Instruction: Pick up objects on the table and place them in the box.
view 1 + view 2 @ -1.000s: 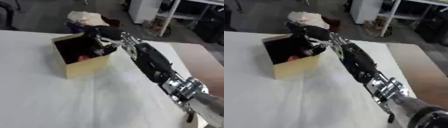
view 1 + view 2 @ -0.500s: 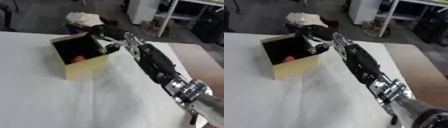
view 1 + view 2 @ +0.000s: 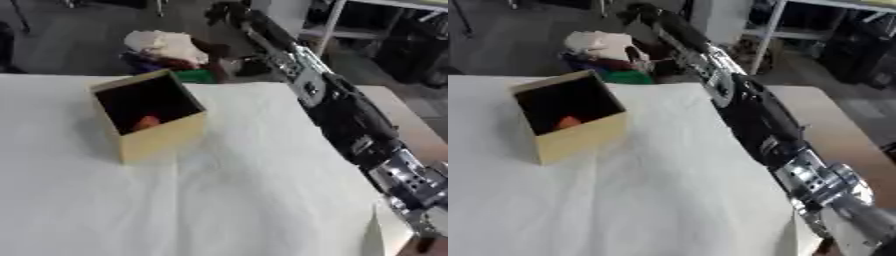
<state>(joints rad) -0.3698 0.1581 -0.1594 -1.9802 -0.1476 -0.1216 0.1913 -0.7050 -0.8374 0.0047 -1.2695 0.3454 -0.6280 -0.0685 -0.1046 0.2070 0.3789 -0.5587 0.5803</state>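
A: Box [image 3: 150, 117] of tan card stood open near the tabletop's [image 3: 245, 200] far edge, left of centre, with something orange [image 3: 147, 121] lying inside

B: Was anything left to pick up?

A: No loose objects showed on the white cloth, so the task looked nearly or fully done

B: And the hand?

A: Right hand [image 3: 229, 11] was raised beyond the far edge, well apart from the box; whether released or clenched, I cannot tell. Left hand was out of sight. Open room lay across the near and right side

Tan box [image 3: 157, 136], orange object [image 3: 146, 121] inside
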